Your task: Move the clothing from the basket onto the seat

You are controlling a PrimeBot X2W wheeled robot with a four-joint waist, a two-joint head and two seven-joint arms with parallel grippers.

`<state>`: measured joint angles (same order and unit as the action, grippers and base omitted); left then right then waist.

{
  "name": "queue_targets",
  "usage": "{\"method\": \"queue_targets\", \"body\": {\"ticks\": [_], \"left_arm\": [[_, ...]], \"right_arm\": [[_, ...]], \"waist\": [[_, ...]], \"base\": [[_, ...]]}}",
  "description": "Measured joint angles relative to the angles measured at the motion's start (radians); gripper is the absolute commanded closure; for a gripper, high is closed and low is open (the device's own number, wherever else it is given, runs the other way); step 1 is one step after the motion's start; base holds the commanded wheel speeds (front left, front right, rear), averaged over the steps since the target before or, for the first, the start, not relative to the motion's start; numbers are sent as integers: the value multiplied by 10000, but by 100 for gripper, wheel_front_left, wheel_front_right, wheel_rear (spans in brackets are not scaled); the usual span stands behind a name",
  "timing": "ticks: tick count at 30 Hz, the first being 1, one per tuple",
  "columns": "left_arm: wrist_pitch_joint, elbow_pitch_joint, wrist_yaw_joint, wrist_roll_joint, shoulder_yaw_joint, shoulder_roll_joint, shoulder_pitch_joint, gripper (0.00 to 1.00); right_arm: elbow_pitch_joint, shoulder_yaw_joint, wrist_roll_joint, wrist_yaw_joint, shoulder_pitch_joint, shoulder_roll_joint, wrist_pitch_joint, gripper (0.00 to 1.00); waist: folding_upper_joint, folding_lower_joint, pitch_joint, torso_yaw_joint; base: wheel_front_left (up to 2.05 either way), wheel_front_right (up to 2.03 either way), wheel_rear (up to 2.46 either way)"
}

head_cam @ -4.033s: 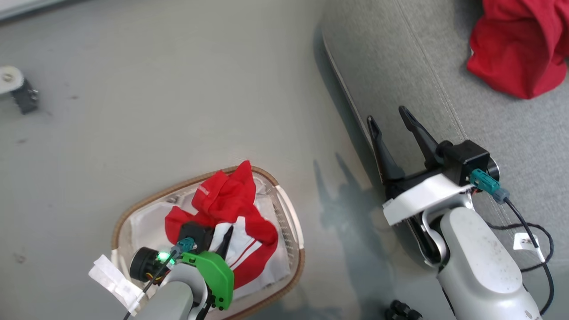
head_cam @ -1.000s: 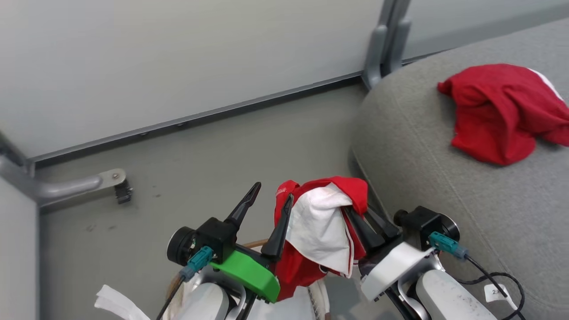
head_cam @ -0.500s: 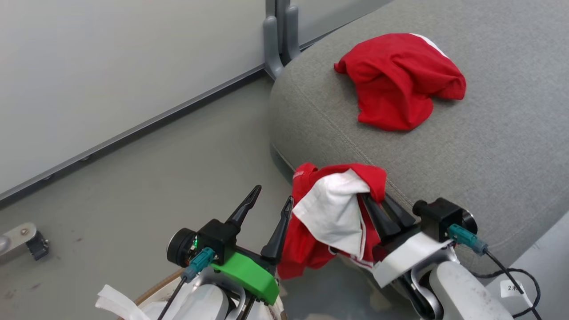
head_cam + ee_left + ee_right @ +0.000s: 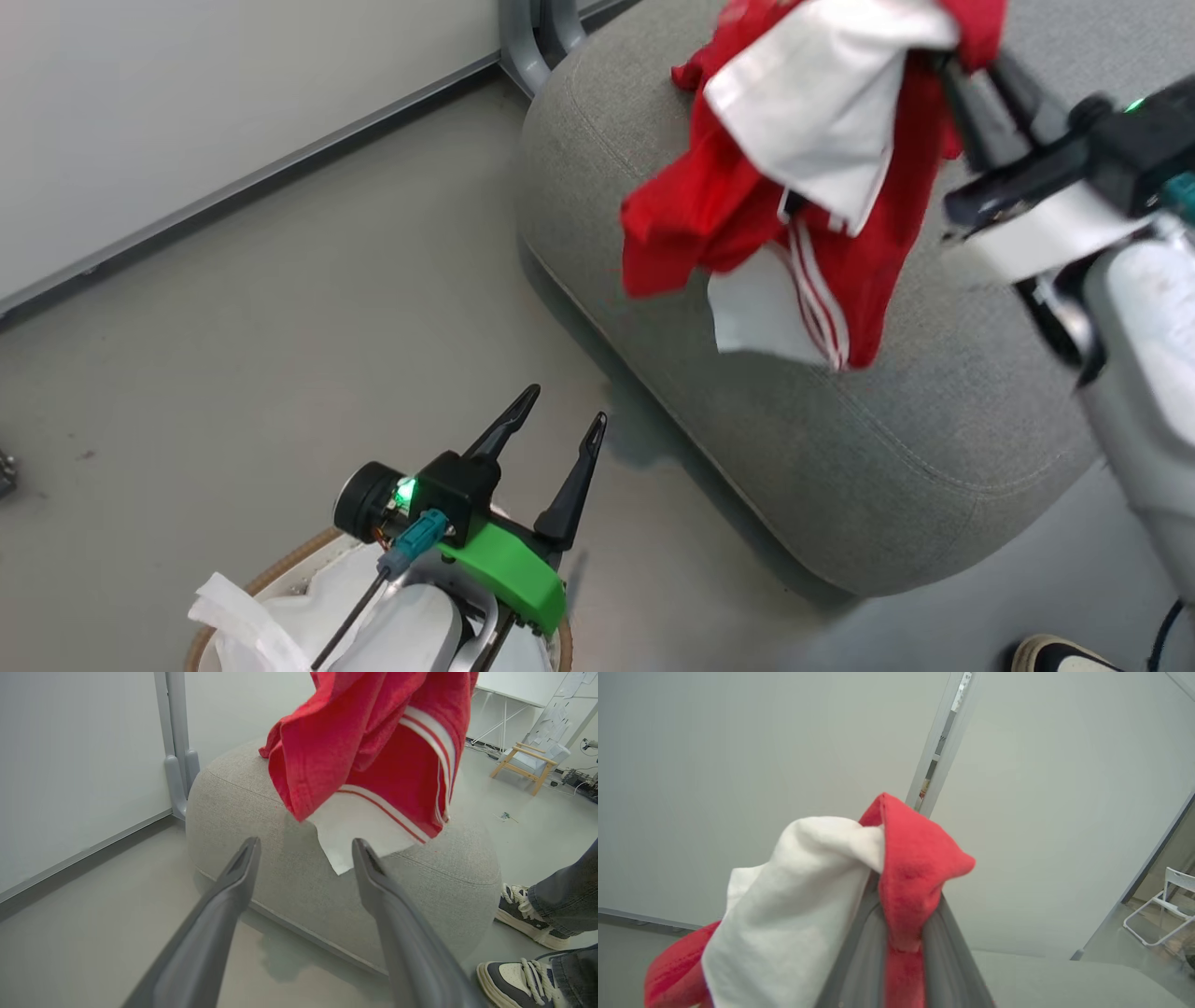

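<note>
The red garment with white panels and thin stripes hangs in the air above the grey seat. My right gripper is shut on its top fold, and the pinch shows in the right wrist view. In the left wrist view the garment dangles just over the seat, its lowest white corner close to the cushion. My left gripper stands open and empty low over the basket, its fingers pointing at the seat's front. The plain red garment is hidden behind the held one.
A person's shoes stand on the floor at the seat's right end, one shoe showing at the head view's bottom right. A grey post and the wall run behind the seat. Bare grey floor lies between basket and seat.
My right gripper has lifted the striped garment from beside the seat's front edge up over the cushion. The left gripper opened near the basket. The head camera has shifted.
</note>
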<state>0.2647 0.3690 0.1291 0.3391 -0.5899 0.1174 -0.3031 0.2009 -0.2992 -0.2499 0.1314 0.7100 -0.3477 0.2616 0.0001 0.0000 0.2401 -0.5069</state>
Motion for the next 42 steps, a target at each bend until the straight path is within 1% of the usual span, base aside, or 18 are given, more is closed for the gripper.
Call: {"method": "queue_targets", "body": {"ticks": [3,6,9,13,16,18,21,23,24,25,26,27,30,34,39,42], "left_arm": [[0,10,0,-6,-150,161,-214,0],[0,-29,0,-107,-173,318,-463,0],[0,-36,0,-161,-263,428,-677,0],[0,-35,0,-165,-357,512,-930,0],[0,-38,0,-165,-447,556,-1123,0],[0,-94,0,-173,-485,568,-1234,0],[0,-144,0,-198,-382,608,-1389,0],[0,-144,0,-234,-359,652,-1400,0],[0,-146,0,-234,-336,654,-1401,0],[0,-155,0,-236,-301,650,-1403,0],[0,-178,0,-236,-259,650,-1406,0],[0,-232,0,-236,-234,642,-1419,0],[0,-318,0,-240,-213,623,-1437,0],[0,-301,0,-236,-151,552,-1416,0],[0,-359,0,-232,132,424,-1214,0],[0,-378,0,-263,481,318,-993,0]], "right_arm": [[261,514,71,0,1030,-514,2,100],[713,1139,397,0,1961,-1133,2,100],[1409,1973,784,0,2674,-1484,6,100],[2174,3206,1569,0,2848,-1354,15,100],[3032,4080,2257,0,2834,-1312,17,100],[3407,4497,2531,0,2730,-1254,13,100],[3935,4978,2993,0,2218,-765,17,100],[4491,5386,3239,0,1649,-274,15,100],[4614,5624,3254,0,1468,-109,15,96],[4721,5937,3239,0,1307,54,13,68],[4803,6105,3233,0,1164,161,15,36],[4874,6234,3248,0,948,272,15,0],[4874,6537,3289,0,437,541,13,0],[4416,6694,3281,0,-250,874,15,0],[3916,6174,3085,0,-1208,1168,15,0],[3419,5405,2742,0,-1768,1423,15,0]], "waist": [[0,0,317,131],[0,0,648,341],[0,0,975,573],[0,0,1373,921],[0,0,1699,1231],[0,0,1876,1399],[0,1,2222,1682],[0,1,2494,1934],[0,1,2573,2018],[0,1,2644,2092],[0,1,2691,2148],[0,1,2743,2214],[0,1,2811,2318],[0,1,2665,2298],[0,1,2257,2146],[0,0,1883,2056]], "base": [[0,0,0],[0,0,0],[0,0,0],[0,0,0],[0,0,0],[0,0,0],[0,0,0],[0,0,0],[0,0,0],[0,0,0],[0,0,0],[0,0,0],[0,0,0],[0,0,0],[0,0,0],[0,0,0]]}}
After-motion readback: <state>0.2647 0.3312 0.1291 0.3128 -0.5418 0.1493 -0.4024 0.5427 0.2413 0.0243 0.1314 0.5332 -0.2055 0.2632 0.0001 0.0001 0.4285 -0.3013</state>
